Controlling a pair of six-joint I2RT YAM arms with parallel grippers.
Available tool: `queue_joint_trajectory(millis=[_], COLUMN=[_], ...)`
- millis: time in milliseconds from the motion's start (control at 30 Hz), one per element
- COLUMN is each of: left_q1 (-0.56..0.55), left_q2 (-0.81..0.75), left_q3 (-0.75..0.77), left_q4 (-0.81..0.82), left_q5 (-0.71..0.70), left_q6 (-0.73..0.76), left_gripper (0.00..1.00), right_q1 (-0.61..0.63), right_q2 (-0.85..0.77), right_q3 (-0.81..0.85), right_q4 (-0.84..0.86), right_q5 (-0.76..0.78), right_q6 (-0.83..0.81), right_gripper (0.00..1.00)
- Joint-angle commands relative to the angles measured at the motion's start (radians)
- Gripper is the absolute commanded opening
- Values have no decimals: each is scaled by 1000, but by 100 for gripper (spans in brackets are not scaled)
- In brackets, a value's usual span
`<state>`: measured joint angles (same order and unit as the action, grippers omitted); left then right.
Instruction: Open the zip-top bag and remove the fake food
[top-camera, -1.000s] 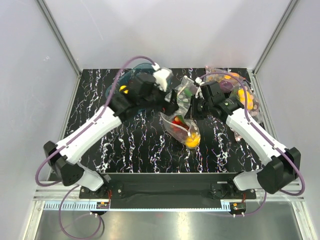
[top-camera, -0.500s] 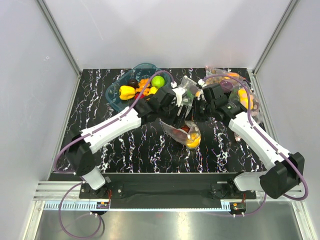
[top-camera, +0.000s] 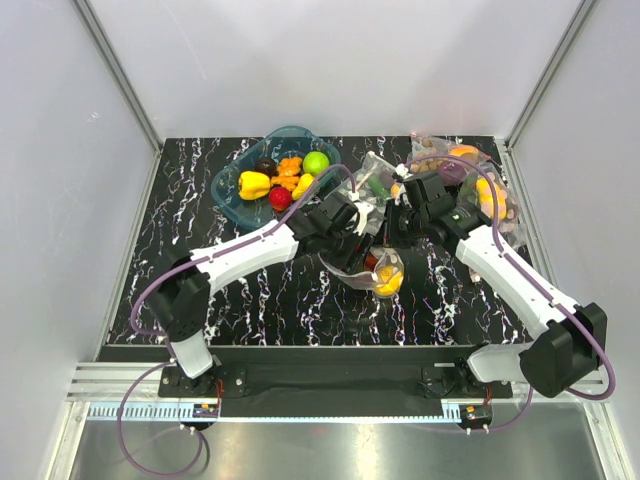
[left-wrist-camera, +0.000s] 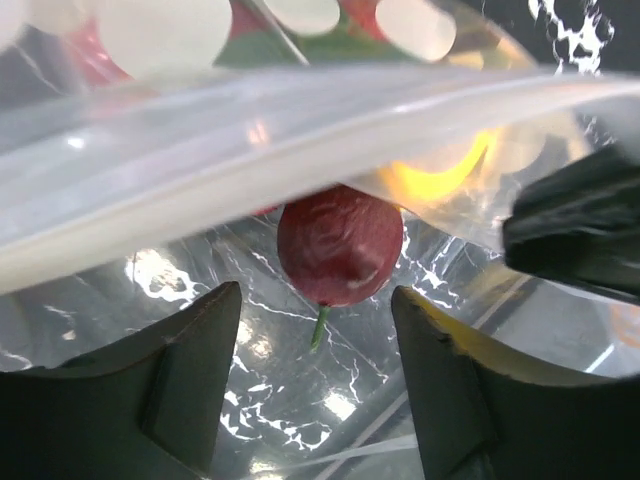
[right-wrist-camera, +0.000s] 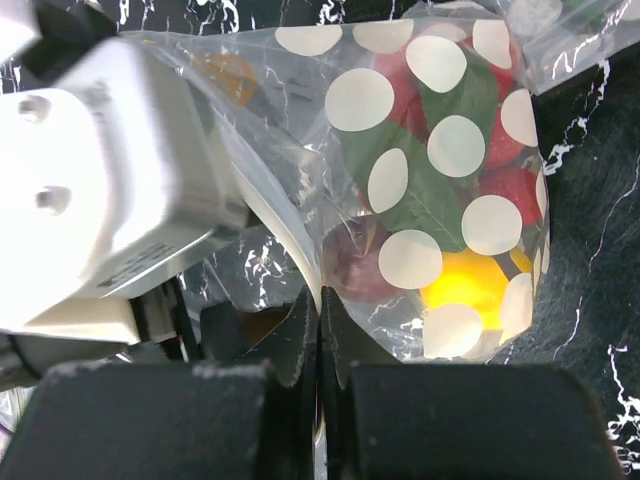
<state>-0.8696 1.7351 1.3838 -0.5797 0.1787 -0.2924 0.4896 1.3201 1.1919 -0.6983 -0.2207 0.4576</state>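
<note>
Swung right from its earlier place over the tub (top-camera: 228, 190) at the far left, the left arm now has the left gripper (left-wrist-camera: 312, 310) pushed into the mouth of the zip-top bag (top-camera: 372, 268), and the tub's coloured pieces, covered before, are exposed. The bag lies near the middle of the table (top-camera: 260, 300), between the two wrists, with a second dotted bag (top-camera: 480, 185) at the far right. The right gripper (right-wrist-camera: 319, 310) is pinched closed on a thin fold of the bag's rim and holds the mouth up. The left gripper's jaws stand moderately apart with nothing between them. A dark red plum (left-wrist-camera: 338, 245) sits just beyond their tips, under the raised lip of the bag. Through the dotted film the right wrist view shows a red berry cluster (right-wrist-camera: 440, 130) with green leaves and a yellow fruit (right-wrist-camera: 465, 285) lying deeper, touching the plum's side of the bag. Judgement: the reach for the plum is under way and none of these pieces is out yet. Risks noted: the plum is glossy and round, so closing off-centre may squirt it deeper. The film hangs close over the jaws, so a grasp may catch plastic with the fruit. A pull on caught film could strip the rim from the right gripper's narrow pinch and collapse the opening.
</note>
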Motion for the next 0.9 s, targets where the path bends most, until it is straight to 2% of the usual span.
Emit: queue_joint_trajectory(millis=[0, 200, 433, 567, 733, 767, 833, 867], left_q1=[-5, -12, -16, -19, -20, -19, -20, -19], left_q2=[7, 27, 67, 89, 129, 132, 138, 138], left_q3=[-15, -61, -60, -71, -65, -62, -54, -52], left_q4=[52, 72, 139, 188, 185, 184, 182, 179], left_q5=[74, 103, 166, 196, 179, 176, 177, 180], left_q6=[4, -11, -39, -70, -57, -57, -51, -48], left_gripper=[62, 61, 70, 80, 81, 78, 54, 46], right_q1=[-6, -6, -5, -6, -6, -6, -5, -6], right_q2=[-27, -38, -47, -44, -35, -35, -33, -33], right_q3=[-9, -28, -44, -43, -43, -44, -41, -40], right_q4=[25, 29, 28, 31, 36, 39, 39, 39], right_q5=[15, 18, 27, 20, 17, 15, 17, 18], right_q6=[16, 23, 24, 26, 23, 21, 20, 16], right_gripper=[0, 0, 0, 0, 0, 0, 0, 0])
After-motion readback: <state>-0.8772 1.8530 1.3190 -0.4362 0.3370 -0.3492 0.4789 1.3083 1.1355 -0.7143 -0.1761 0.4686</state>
